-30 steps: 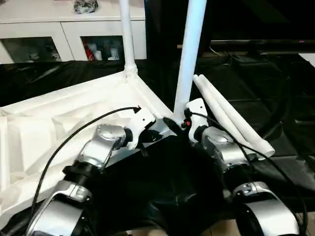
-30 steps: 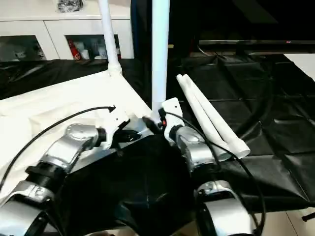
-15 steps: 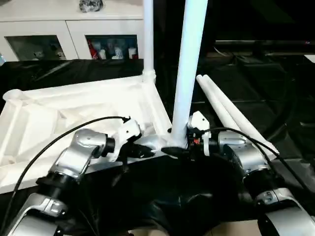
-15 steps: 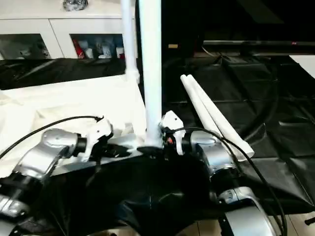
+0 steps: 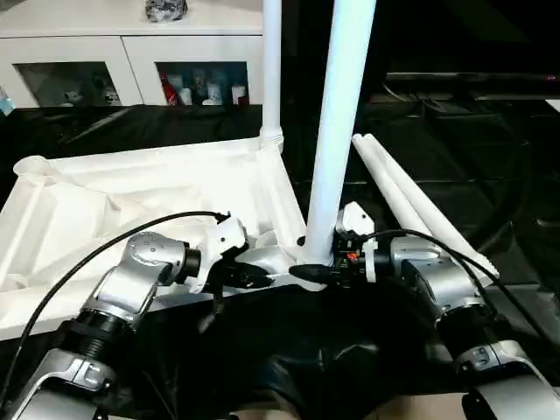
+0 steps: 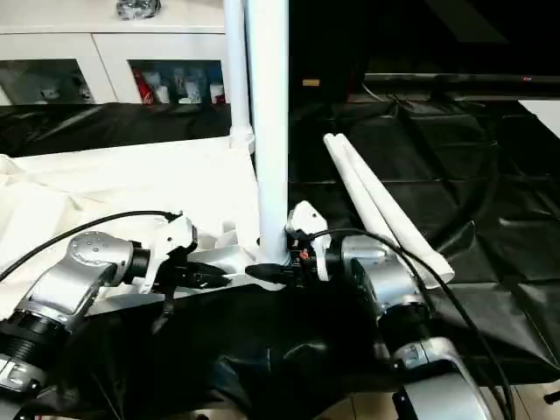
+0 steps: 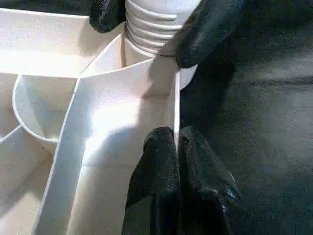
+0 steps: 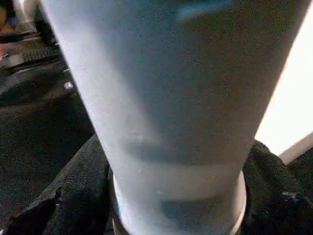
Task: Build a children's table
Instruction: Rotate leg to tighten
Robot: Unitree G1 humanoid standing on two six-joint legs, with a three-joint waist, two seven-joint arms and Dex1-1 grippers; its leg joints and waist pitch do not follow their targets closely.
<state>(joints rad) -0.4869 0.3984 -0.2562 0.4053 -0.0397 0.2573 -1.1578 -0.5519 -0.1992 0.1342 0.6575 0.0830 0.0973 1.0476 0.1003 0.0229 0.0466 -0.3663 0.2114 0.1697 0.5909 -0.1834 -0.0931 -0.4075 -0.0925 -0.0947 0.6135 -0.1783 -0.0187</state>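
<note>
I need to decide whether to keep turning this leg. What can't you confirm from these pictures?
- How far the near white tube leg sits in the white plastic tabletop's corner socket: head views, right gripper wraps the base.
- Both upright legs' upper ends: cut off by the head views' top edge.
- The thread below the rim: left wrist view, hidden inside the socket.
- The cabinet's small items: too small.

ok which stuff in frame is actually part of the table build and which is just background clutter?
Job:
- table top, underside up
- far leg, standing in its corner socket
- near leg, gripped at its base by right gripper
- two loose legs
- left gripper, pinching the top's edge wall

Background:
- white cabinet
- black cloth
</note>
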